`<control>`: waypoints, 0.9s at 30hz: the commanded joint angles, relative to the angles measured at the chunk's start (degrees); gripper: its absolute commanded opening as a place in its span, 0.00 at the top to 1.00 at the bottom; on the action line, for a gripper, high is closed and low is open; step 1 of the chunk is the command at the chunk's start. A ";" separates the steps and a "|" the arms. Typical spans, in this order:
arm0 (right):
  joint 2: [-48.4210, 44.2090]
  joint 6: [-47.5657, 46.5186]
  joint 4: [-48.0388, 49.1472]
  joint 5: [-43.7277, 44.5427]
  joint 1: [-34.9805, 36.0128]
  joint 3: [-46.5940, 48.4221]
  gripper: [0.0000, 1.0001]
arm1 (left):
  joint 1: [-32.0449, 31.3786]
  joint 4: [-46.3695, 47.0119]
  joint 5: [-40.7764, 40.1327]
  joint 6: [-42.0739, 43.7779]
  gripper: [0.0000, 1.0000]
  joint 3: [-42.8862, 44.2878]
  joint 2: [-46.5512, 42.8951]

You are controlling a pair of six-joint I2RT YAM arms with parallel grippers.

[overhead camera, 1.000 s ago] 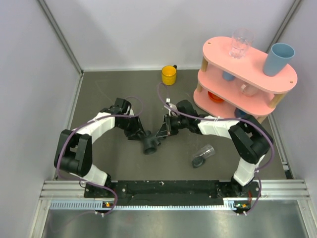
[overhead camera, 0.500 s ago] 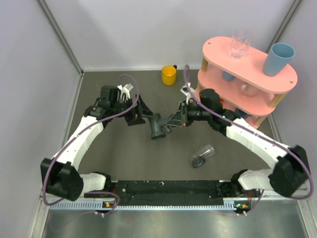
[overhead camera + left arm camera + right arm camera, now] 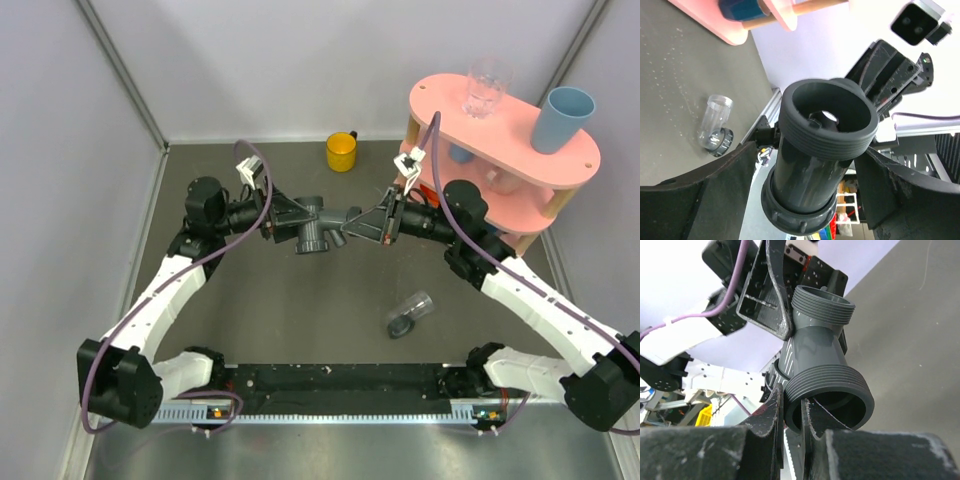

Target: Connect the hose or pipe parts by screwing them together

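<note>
The dark grey T-shaped pipe fitting (image 3: 318, 232) hangs above the table's middle between both arms. My right gripper (image 3: 352, 222) comes from the right. It is shut on the rim of one threaded end, one finger inside the bore and one outside (image 3: 792, 400). My left gripper (image 3: 290, 220) comes from the left and stands open. In the left wrist view its fingers straddle the fitting's (image 3: 812, 150) body with a gap on each side (image 3: 807, 162). The short clear tubular piece with the grey collar (image 3: 410, 313) lies on its side on the table, apart from both grippers (image 3: 715, 127).
A pink three-tier shelf (image 3: 510, 195) stands at the back right, carrying a clear drinking glass (image 3: 487, 88), a blue cup (image 3: 562, 118) and small items below. A yellow cup (image 3: 341, 151) stands by the back wall. Grey walls close in left and back.
Both arms have stretched out and the fitting has risen off the table and moved toward the back. My left gripper's jaws have widened around it. The clear piece has not moved.
</note>
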 commanded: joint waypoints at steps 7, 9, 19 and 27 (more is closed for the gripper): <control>-0.65 6.94 13.73 -3.10 -0.07 -2.24 1.00 | -0.99 40.28 1.87 -28.82 0.28 -9.62 -1.75; -0.38 7.03 13.99 -3.98 0.02 -2.51 1.00 | -1.34 39.15 2.92 -28.13 0.33 -9.36 -1.31; 0.49 10.37 17.34 -6.00 -0.07 -3.74 1.00 | -3.80 38.53 3.80 -28.03 0.29 -8.57 -0.96; -0.03 9.50 16.10 -5.48 0.02 -4.18 1.00 | -4.51 39.23 5.21 -28.91 0.35 -9.09 -0.34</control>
